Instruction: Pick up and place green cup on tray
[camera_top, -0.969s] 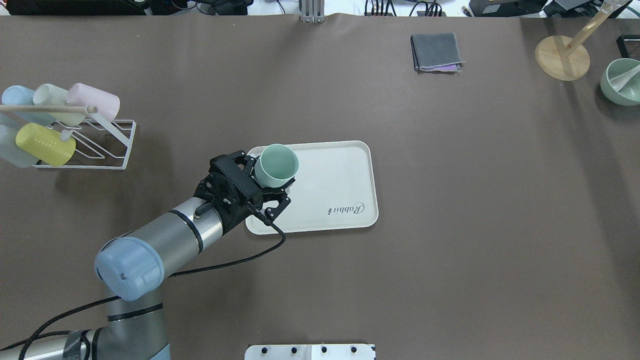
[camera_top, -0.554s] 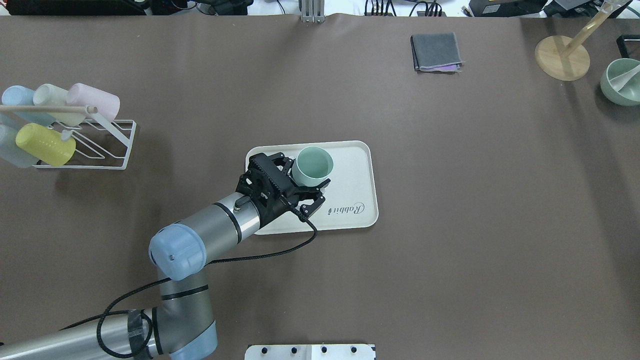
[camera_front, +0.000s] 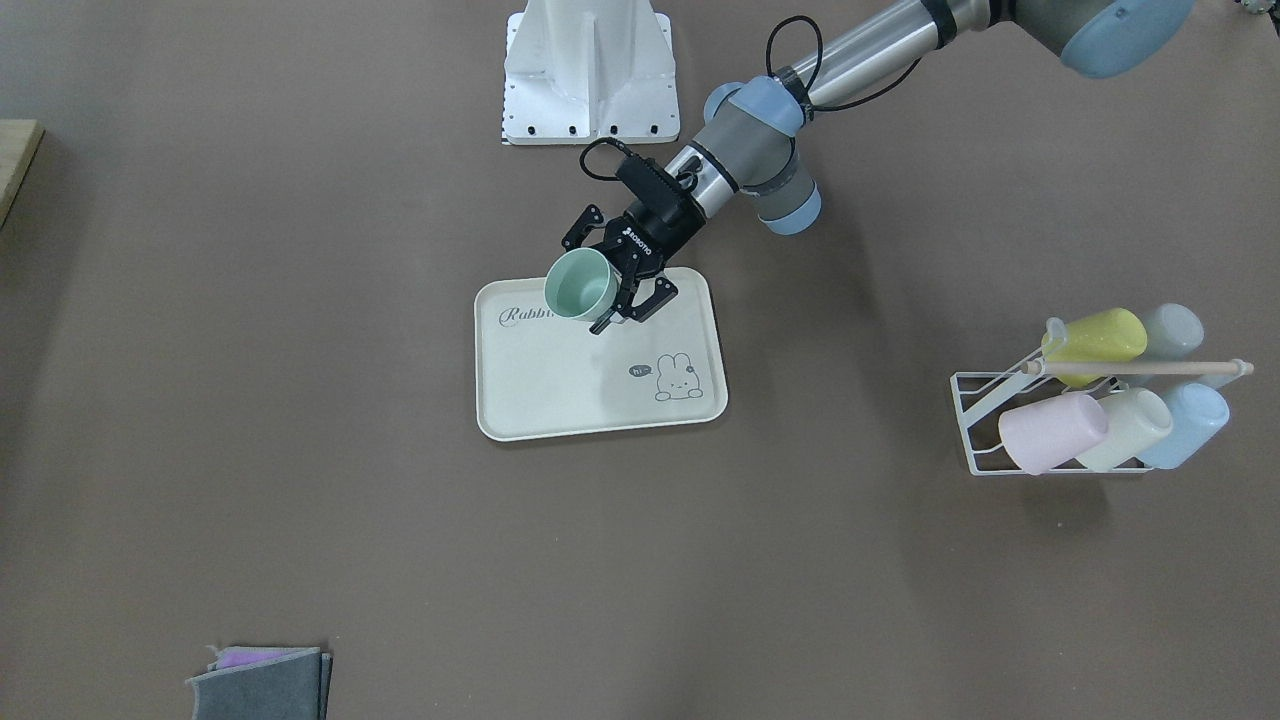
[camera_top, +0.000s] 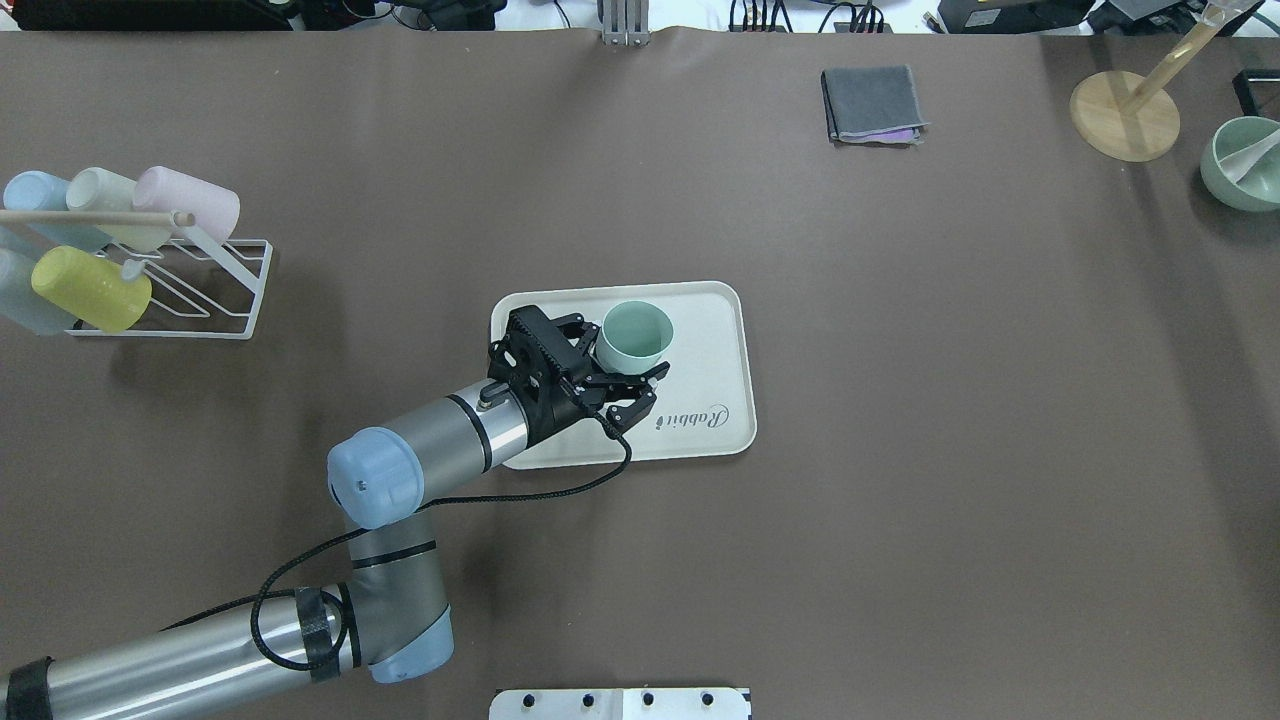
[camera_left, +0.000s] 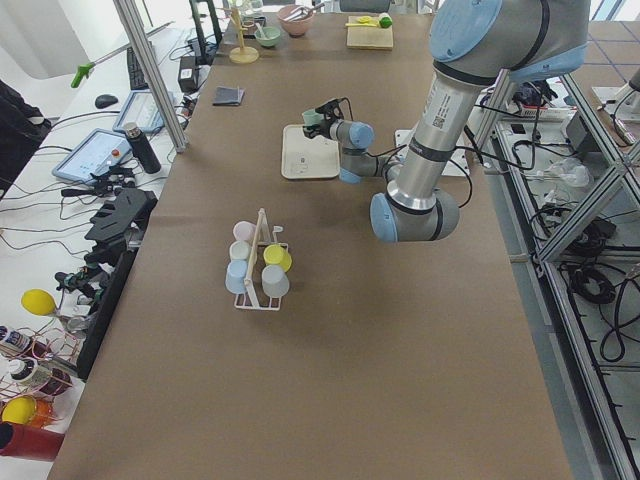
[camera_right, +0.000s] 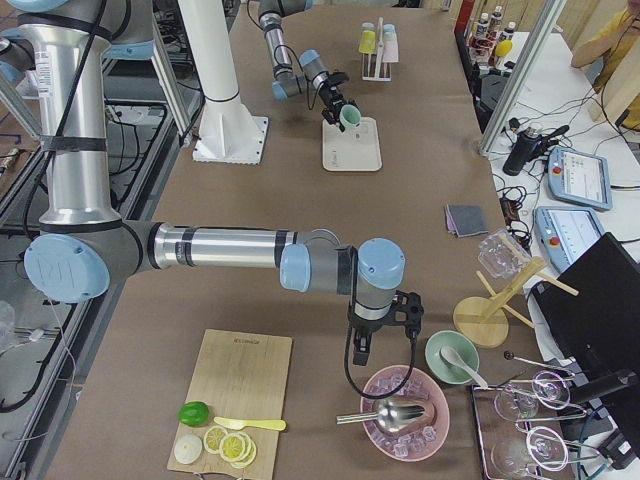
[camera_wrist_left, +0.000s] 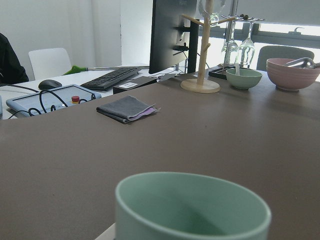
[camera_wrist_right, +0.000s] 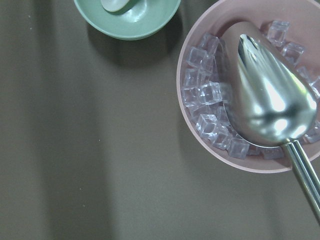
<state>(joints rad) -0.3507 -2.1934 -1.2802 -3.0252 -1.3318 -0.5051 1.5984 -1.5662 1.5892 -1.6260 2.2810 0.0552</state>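
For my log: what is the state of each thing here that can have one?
Cream-white rectangular plastic tray: lying flat.
Small mint-green plastic cup: upright, empty, held over the tray.
Left gripper: shut on the cup.
Right gripper: open.
Round pink bowl: holds ice cubes.

Bare tray (camera_top: 712, 345) floor open right of the green cup (camera_top: 637, 333), left gripper (camera_top: 622, 352) closing off its near-left side, cup seemingly just above the tray, cup rack (camera_top: 205, 290) well apart.
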